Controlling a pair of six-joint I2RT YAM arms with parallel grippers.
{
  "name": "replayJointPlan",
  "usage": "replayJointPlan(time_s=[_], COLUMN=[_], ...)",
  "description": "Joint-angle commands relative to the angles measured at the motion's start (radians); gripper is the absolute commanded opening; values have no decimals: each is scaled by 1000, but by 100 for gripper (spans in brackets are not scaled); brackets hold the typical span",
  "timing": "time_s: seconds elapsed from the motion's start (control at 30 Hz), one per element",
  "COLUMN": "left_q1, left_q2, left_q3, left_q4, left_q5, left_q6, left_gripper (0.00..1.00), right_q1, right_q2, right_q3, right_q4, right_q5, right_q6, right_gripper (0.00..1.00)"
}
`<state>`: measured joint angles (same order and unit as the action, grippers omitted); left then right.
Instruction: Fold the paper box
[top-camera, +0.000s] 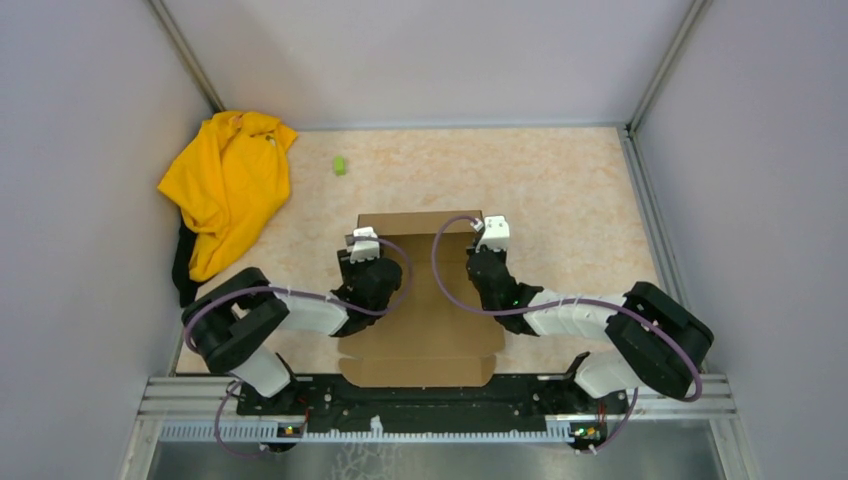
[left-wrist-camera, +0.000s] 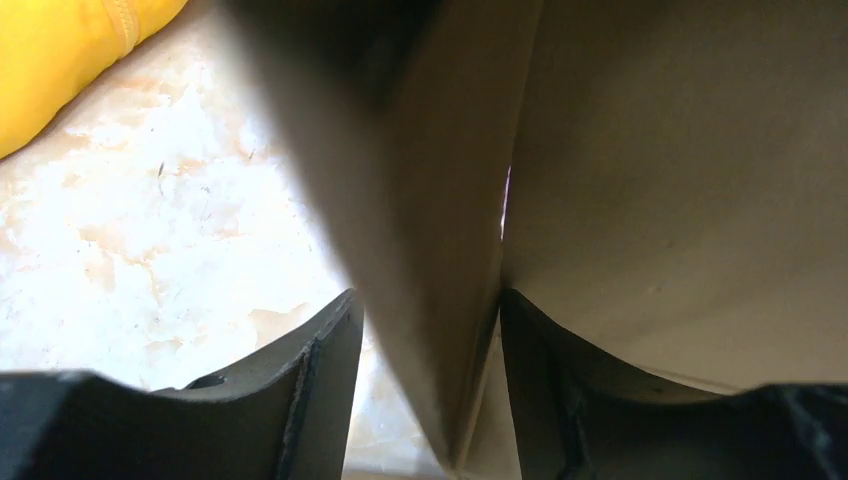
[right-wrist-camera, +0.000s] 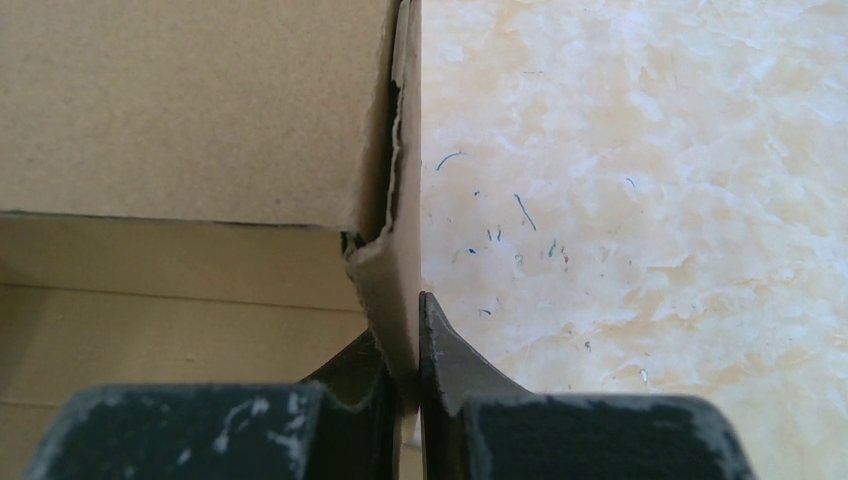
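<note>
Tabletop (top-camera: 560, 200): a pale marbled surface filling the middle of the overhead view, walled on three sides.
Paper box (top-camera: 425, 340): lies at the centre of the overhead view and runs down to the bottom rail. Its tabbed panel lies flat at the bottom, and its upper end stands up between the two arms.
Step in hand: by my reading, the side walls at the upper end are being stood up and squared against the raised end panel. The lid part lies flat and is not yet folded, so the job looks well short of finished.
Next move: I'd say each wall has to be held upright while its end flap is tucked inward. The left side needs a firm hold on its wall first.
Yellow cloth (top-camera: 225, 185): heaped in the upper left of the overhead view, well apart from the box and no part of the work.
Left arm (top-camera: 300, 312): reaches in to the box's left edge.
Right arm (top-camera: 570, 315): reaches in to the box's right edge.
Left jaws: partly spread and straddling an upright cardboard wall. In the wrist view the left-hand finger (left-wrist-camera: 330, 380) stands just off the wall with tabletop showing beside it, so nothing is gripped.
Right jaws: pinched nearly together on the thin edge of the box's right wall, just below a ragged corner. The fingers (right-wrist-camera: 445, 350) press the cardboard from both sides.
Green bit (top-camera: 340, 165): a small scrap near the cloth, too small to identify.
</note>
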<state>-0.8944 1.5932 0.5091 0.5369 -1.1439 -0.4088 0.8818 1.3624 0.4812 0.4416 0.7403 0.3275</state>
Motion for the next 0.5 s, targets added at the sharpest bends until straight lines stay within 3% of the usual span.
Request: replayJointPlan(time_s=[0.0, 0.23, 0.33, 0.4, 0.47], left_q1=[3, 3, 3, 3, 3], left_q2=[-41, -112, -138, -138, -134], left_q3=[-68, -115, -136, -129, -111], left_q4=[158, 159, 155, 119, 82], left_q5=[79, 101, 109, 97, 90], left_q6=[94, 99, 96, 84, 70], left_gripper=[60, 58, 39, 18, 11], right_q1=[19, -2, -7, -9, -9], right_q2=[2, 4, 6, 6, 5], right_q3=[4, -1, -3, -4, -3], right_q4=[-71, -66, -63, -63, -63], right_q5=[-77, -107, -116, -119, -122], right_q6=[31, 45, 50, 51, 51], right_gripper=[0, 0, 0, 0, 0])
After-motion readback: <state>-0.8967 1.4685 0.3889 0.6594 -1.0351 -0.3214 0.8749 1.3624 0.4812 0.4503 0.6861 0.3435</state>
